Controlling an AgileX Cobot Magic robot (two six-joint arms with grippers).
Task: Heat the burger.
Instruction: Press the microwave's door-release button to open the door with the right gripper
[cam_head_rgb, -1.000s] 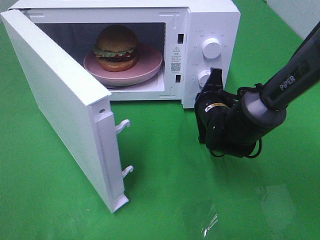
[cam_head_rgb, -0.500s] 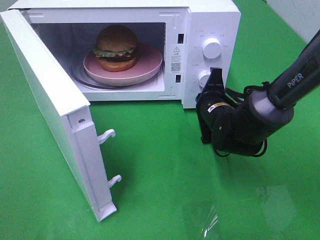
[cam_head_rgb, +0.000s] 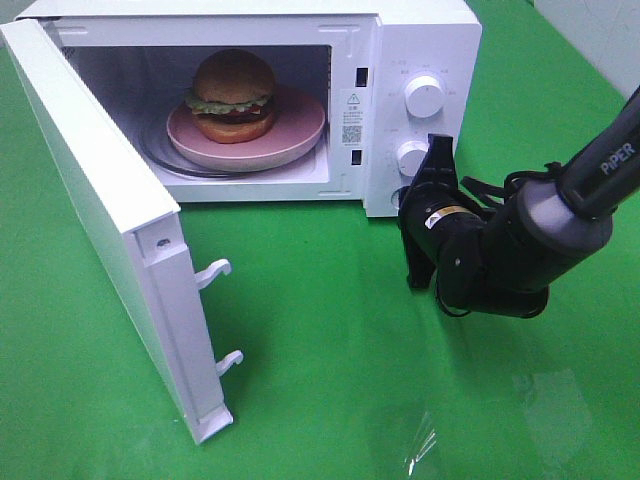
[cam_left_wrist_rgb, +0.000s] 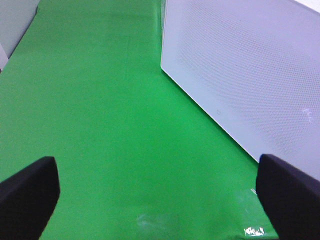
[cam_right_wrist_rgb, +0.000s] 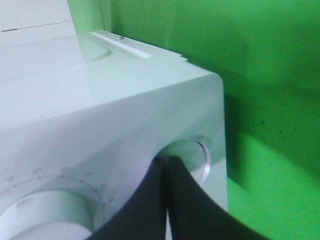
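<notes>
Glossy-bunned burger (cam_head_rgb: 234, 95), smooth white plastic microwave (cam_head_rgb: 400, 30)

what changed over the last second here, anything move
The microwave door swung wider open, away from the cavity, then stopped. The shut right gripper drifted a little to the right, its tips still by the lower knob. Nothing was grasped or released. The burger on the pink plate stayed inside the microwave.

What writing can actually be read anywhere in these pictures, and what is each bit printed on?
"PiPER": on the right arm, along its dark link.
Sticker on the microwave front, with a warning triangle and code square: print too small to read.
Marks around the knobs: too small or blurred to read.
Yellow label near the right arm's wrist: too small to read.
Left wrist view: no text.
</notes>
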